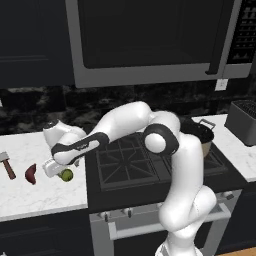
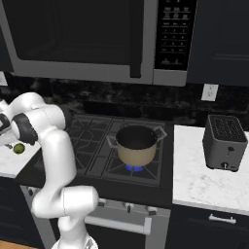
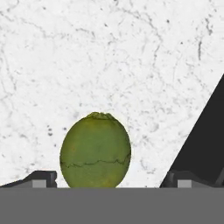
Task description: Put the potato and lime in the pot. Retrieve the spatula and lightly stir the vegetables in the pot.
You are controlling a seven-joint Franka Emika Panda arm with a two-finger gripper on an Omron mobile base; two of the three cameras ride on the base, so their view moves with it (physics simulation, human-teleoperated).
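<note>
The yellow-green lime (image 1: 66,175) (image 2: 19,148) (image 3: 95,151) rests on the white marble counter (image 1: 30,195) left of the stove. My gripper (image 1: 63,173) (image 3: 111,177) is down over it and open, one fingertip (image 3: 41,177) on each side of the lime with a gap to it. The dark reddish-brown potato (image 1: 31,173) lies a little left of the lime. Farther left is the spatula (image 1: 7,164), wooden handle and grey head flat on the counter. The tan pot (image 2: 137,144) (image 1: 201,134) stands on the stove's right burners, half hidden by my arm in the left base view.
The black stove top (image 1: 125,162) begins just right of the lime, its edge showing dark in the hand view (image 3: 205,140). A flame burns under the pot. A dark toaster (image 2: 224,142) stands on the right counter. A microwave (image 1: 150,40) hangs above the stove.
</note>
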